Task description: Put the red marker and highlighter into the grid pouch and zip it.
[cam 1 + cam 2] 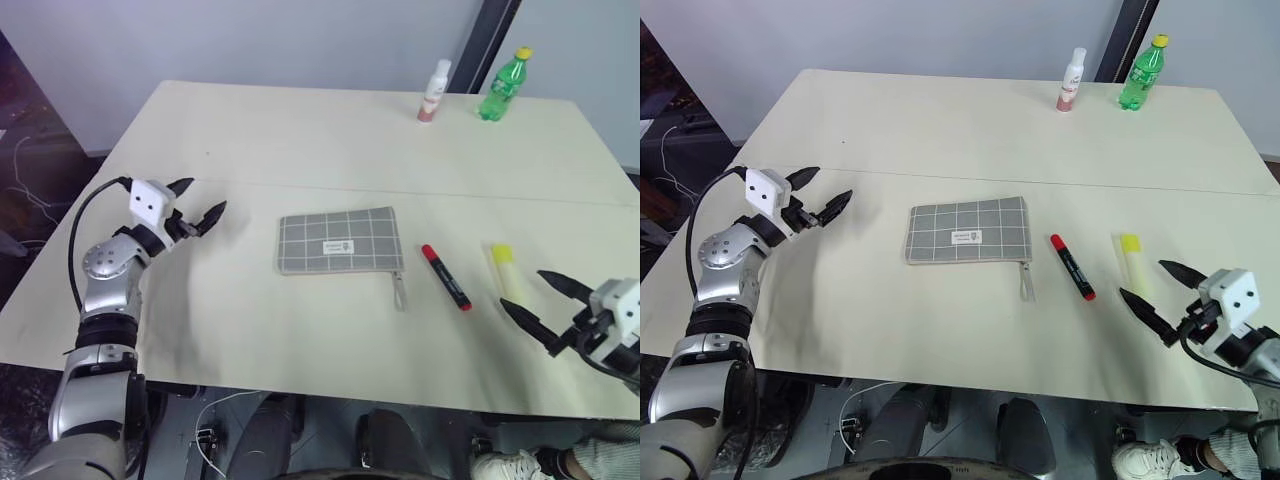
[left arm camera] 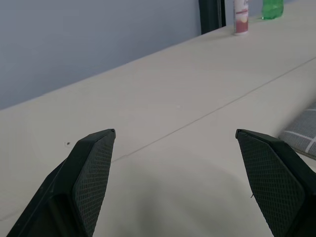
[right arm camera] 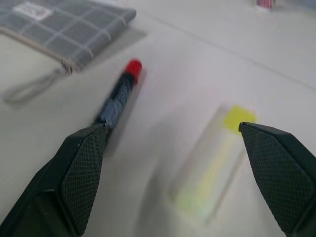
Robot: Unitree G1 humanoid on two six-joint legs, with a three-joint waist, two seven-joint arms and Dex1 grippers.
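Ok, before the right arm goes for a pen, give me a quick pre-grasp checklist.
1. right gripper open, empty: ok.
2. highlighter lying free on the table, just ahead of that gripper: ok.
3. red marker free, apart from the highlighter: ok.
4. grid pouch unzipped for loading: cannot tell.
5. left gripper open, near the pouch's left end, touching nothing: ok.
6. spray bottle and green bottle at the far edge, out of the way: ok.
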